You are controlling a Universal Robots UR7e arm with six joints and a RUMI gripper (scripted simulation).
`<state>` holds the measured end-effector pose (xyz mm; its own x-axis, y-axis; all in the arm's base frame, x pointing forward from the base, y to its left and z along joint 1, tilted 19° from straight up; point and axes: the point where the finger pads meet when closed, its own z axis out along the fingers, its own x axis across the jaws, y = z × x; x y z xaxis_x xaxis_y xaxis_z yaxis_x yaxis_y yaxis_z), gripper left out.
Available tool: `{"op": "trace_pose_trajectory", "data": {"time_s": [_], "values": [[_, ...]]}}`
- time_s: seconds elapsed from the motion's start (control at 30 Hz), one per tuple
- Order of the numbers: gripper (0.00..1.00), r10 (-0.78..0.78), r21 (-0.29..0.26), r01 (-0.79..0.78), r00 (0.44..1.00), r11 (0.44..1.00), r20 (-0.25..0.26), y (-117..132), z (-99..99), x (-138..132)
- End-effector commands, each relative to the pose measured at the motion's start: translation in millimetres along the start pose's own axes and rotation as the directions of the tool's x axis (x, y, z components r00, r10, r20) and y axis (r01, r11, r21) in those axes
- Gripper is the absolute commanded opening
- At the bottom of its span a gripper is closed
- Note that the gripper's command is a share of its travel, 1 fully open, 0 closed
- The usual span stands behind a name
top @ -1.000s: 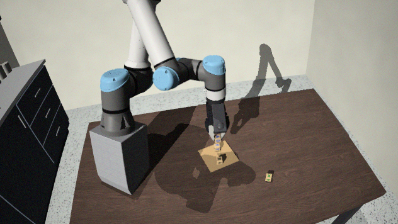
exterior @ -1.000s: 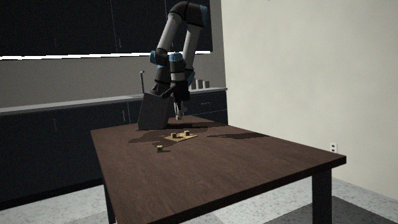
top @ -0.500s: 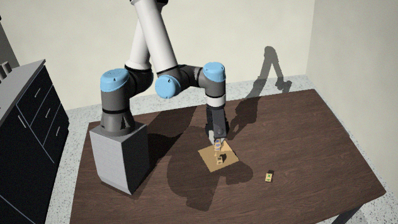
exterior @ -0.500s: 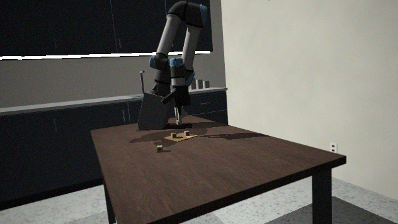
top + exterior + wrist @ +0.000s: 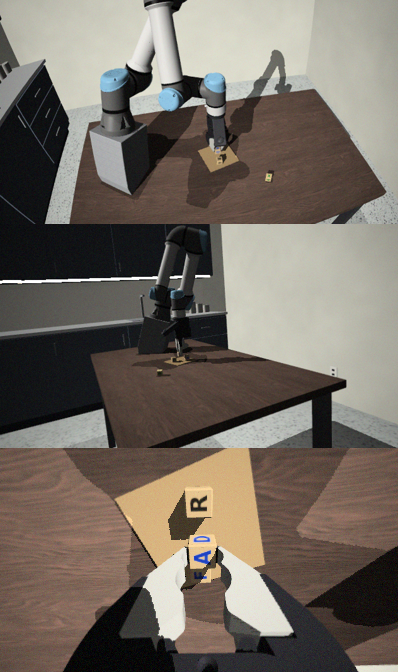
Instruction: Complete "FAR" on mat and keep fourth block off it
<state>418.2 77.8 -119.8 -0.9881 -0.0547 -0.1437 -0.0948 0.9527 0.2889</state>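
The gripper (image 5: 218, 149) (image 5: 179, 353) (image 5: 203, 552) points down and is shut on the A block (image 5: 202, 557) (image 5: 178, 353) (image 5: 218, 150), which has a blue A on top and a blue D on a side. The A block hangs a little above the mat (image 5: 206, 163) (image 5: 179, 362) (image 5: 235, 513). In the wrist view it partly hides the F block (image 5: 201, 576), which also shows in the exterior view (image 5: 186, 357). The R block (image 5: 219, 160) (image 5: 173, 359) (image 5: 199, 502) sits on the mat, apart from the F block. The X block (image 5: 268, 177) (image 5: 159, 372) lies off the mat, green X up.
The robot's pedestal (image 5: 135, 163) (image 5: 152, 335) stands at the base end of the brown table (image 5: 299, 141) (image 5: 220, 394). The arm's shadow falls across the mat and the wood. Dark cabinets stand beyond the base.
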Motion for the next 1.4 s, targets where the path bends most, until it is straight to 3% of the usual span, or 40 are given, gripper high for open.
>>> {"op": "trace_pose_trajectory", "data": {"time_s": [0.0,1.37], "values": [[0.05,0.000,0.002,0.000,1.000,1.000,0.004,-0.7,14.8,-1.8],[0.05,0.000,0.002,0.000,1.000,1.000,0.004,-0.5,21.6,-2.4]]}}
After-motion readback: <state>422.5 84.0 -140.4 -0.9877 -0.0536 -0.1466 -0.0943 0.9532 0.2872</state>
